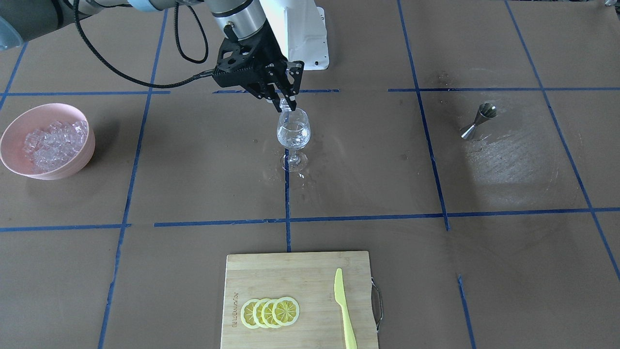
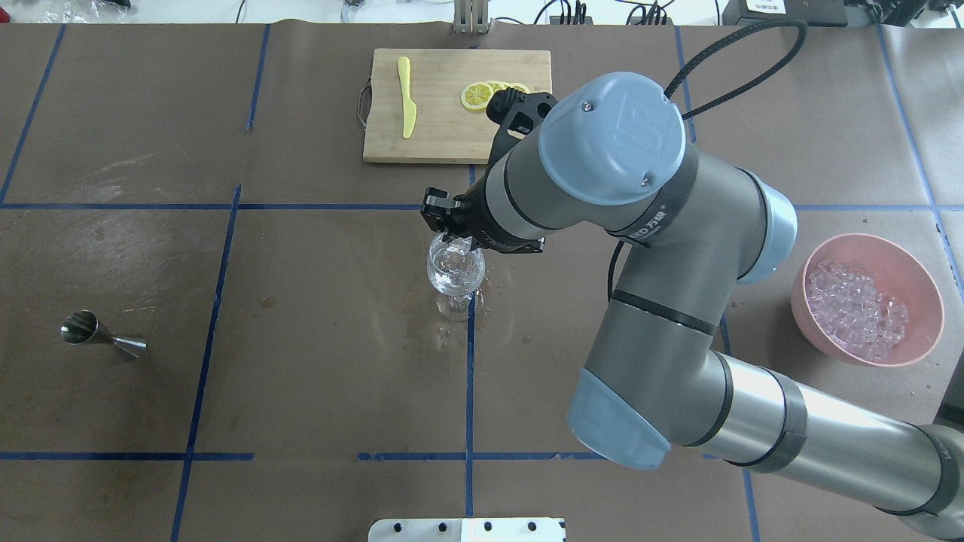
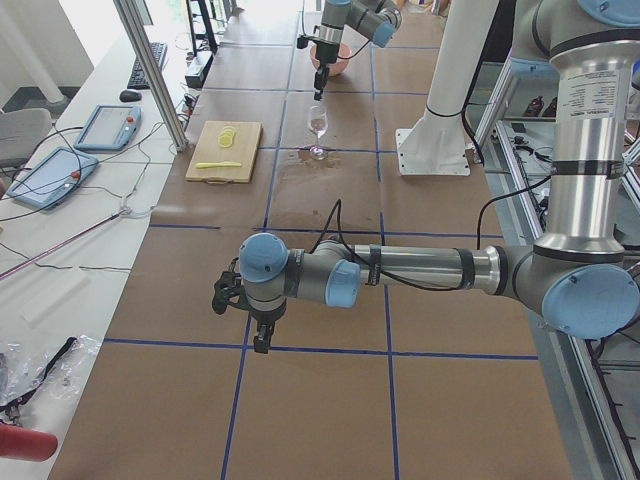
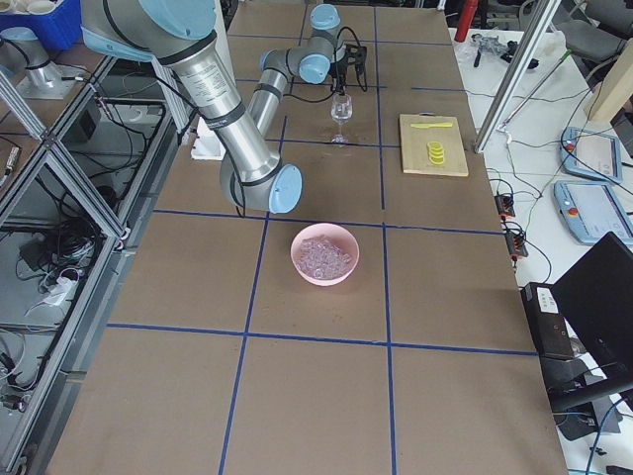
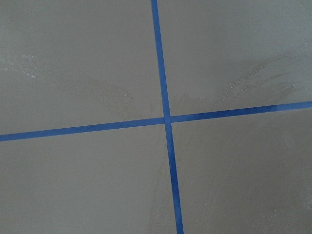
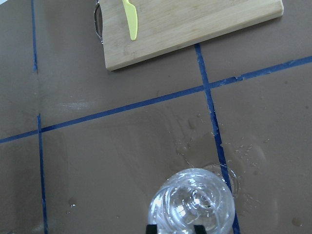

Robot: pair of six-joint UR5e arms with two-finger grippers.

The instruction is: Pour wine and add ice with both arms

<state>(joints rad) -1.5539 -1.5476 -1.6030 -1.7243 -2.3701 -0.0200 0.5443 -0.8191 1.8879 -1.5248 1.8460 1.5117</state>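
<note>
The tabletop (image 1: 184,281) is covered in brown paper-like sheeting, ruled into large squares by blue tape lines (image 1: 368,217). At the centre of the front-facing view a wine glass (image 1: 293,131) stands upright on a tape line, with wet splashes (image 1: 271,169) scattered round its foot. A wider patch of dried smears (image 1: 508,160) marks the surface at the right of that frame, below a steel jigger (image 1: 477,122) lying on its side.

The right gripper (image 1: 286,99) hangs just over the glass rim, its fingers drawn in on one clear ice cube (image 1: 285,105). The rest of the ice (image 1: 53,140) is heaped in a pink bowl (image 1: 72,169) at the left edge of the frame, well apart from the glass. The wine (image 2: 454,275) shows as a water-like fill in the bowl of the glass, and cannot be told from the cubes in it.

At the bottom centre lies a wooden cutting board (image 1: 300,276), bearing overlapping lemon slices (image 1: 270,312) and a yellow knife (image 1: 345,315). The white base (image 1: 305,34) sits at the top.

The left gripper (image 3: 261,342) hangs over bare tabletop low in the left side view. Whether its fingers are apart or together I cannot tell. Its wrist view shows only a tape crossing (image 5: 167,119).

Beside the tabletop runs a white bench with two tablet-like consoles (image 3: 105,125) and loose cables.
</note>
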